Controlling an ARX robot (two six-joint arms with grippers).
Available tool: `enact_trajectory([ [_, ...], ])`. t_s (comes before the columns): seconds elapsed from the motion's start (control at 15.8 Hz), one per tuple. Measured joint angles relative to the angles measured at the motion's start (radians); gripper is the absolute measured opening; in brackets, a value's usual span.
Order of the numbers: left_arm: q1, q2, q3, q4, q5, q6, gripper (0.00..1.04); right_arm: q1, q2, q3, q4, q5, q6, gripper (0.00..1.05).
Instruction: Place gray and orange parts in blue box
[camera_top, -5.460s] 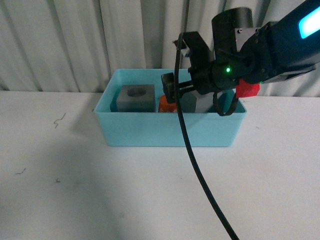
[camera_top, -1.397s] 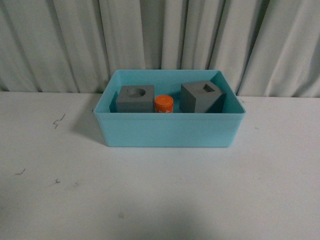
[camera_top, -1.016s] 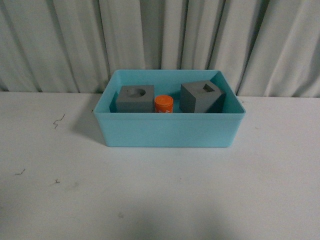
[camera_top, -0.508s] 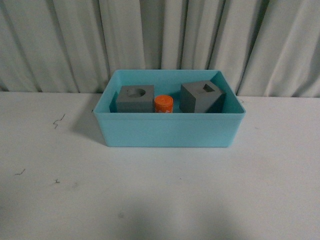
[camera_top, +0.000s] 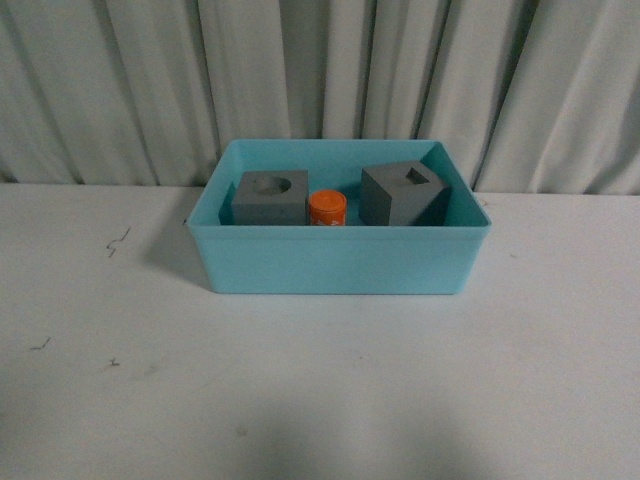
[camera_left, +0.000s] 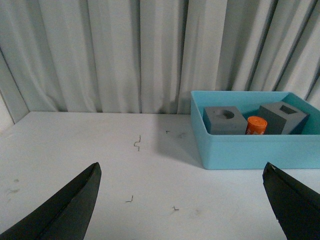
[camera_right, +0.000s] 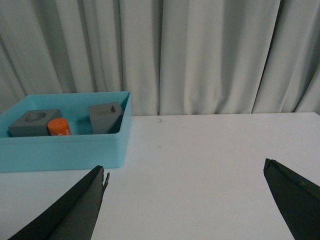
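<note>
The blue box (camera_top: 340, 262) stands on the white table in front of the curtain. Inside it, left to right, are a gray cube with a round recess (camera_top: 271, 198), the orange cylinder (camera_top: 328, 208), and a gray cube with a square recess (camera_top: 404, 194) that leans tilted. The box (camera_left: 250, 150) and its parts also show in the left wrist view and in the right wrist view (camera_right: 60, 150). My left gripper (camera_left: 182, 170) is open and empty over bare table, well short of the box. My right gripper (camera_right: 185, 170) is open and empty over bare table, beside the box. Neither arm shows in the front view.
A pleated gray-white curtain (camera_top: 320, 80) hangs close behind the box. The white table (camera_top: 320, 400) has small dark scuff marks (camera_top: 118, 240) at the left.
5.5 s ago my right arm was over the box, hiding the square-recess cube. It has left the front view. Over the last second nothing moved.
</note>
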Motion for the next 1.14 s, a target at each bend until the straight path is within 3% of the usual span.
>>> enact_trajectory([
  [1.14,0.000,0.000,0.000,0.000,0.000,0.000,0.98,0.000,0.000,0.000,0.000,0.000,0.000,0.98],
])
